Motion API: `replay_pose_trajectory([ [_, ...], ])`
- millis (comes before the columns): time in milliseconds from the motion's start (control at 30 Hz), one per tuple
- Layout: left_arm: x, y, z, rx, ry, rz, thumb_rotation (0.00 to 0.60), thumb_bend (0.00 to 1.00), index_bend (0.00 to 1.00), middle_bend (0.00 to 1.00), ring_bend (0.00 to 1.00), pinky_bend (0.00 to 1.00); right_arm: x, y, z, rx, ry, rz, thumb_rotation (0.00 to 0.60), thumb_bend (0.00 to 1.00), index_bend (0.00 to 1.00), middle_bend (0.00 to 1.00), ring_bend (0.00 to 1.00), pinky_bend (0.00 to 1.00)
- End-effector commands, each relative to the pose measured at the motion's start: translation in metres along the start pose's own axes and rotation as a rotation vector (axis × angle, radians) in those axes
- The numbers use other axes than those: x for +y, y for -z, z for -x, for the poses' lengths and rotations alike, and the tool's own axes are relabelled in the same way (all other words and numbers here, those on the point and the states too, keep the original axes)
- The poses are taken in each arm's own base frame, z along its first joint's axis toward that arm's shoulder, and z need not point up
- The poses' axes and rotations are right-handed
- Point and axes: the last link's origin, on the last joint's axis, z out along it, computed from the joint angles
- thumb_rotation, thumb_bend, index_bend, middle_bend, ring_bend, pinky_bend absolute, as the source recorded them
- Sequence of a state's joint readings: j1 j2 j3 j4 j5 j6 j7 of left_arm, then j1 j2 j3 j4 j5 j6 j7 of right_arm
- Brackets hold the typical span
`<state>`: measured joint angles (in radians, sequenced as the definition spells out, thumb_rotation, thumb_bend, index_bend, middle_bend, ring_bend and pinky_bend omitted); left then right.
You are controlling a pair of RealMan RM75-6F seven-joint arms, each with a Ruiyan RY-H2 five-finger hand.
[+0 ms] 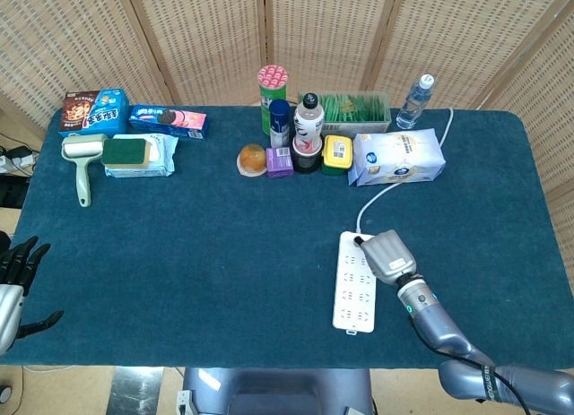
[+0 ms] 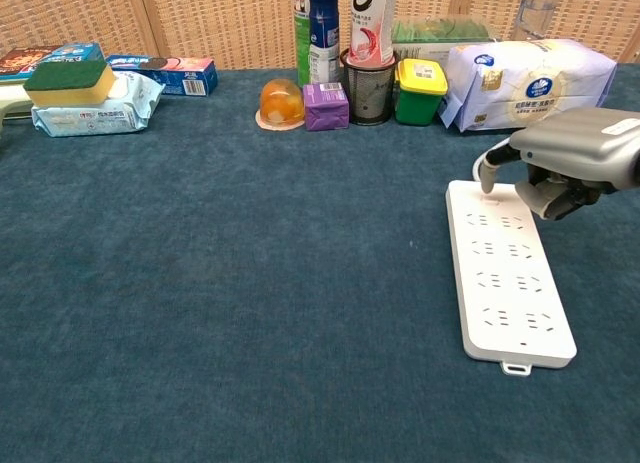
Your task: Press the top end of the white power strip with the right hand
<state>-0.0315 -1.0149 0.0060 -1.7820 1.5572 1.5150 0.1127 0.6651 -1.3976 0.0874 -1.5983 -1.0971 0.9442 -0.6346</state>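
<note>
The white power strip [image 1: 355,291] [image 2: 511,288] lies flat on the blue cloth at the front right, with its cord running off from its far end. My right hand [image 1: 386,256] [image 2: 572,151] hangs over that far end, most of its fingers curled in. One fingertip [image 2: 487,179] points down and is just above the strip's top end. My left hand [image 1: 13,273] is off the table's front left corner, holding nothing, its fingers apart.
The white cord [image 1: 387,193] runs back past a tissue pack [image 1: 397,157] [image 2: 528,81]. At the back middle stand bottles, a mesh cup [image 2: 368,91], a yellow-lidded box [image 2: 420,90] and a purple box [image 2: 326,105]. Wipes, a sponge and a lint roller [image 1: 82,164] lie at the back left.
</note>
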Motion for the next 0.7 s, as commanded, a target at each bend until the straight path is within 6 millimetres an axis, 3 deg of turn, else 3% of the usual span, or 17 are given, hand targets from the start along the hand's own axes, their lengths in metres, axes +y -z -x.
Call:
replay_pose_trajectory([
  [33, 0.0005, 0.0001, -0.0001, 0.001, 0.0, 0.001, 0.6, 0.06, 0.0, 0.0, 0.0, 0.06, 0.0007, 0.0003, 0.0019, -0.002, 0.004, 0.002, 0.6, 0.93, 0.31, 0.95, 1.0, 1.0],
  [700, 0.0005, -0.0035, 0.0013, -0.006, -0.002, -0.004, 0.6, 0.06, 0.0, 0.0, 0.0, 0.06, -0.0043, -0.0044, 0.0066, -0.014, 0.006, 0.004, 0.6, 0.93, 0.32, 0.95, 1.0, 1.0],
])
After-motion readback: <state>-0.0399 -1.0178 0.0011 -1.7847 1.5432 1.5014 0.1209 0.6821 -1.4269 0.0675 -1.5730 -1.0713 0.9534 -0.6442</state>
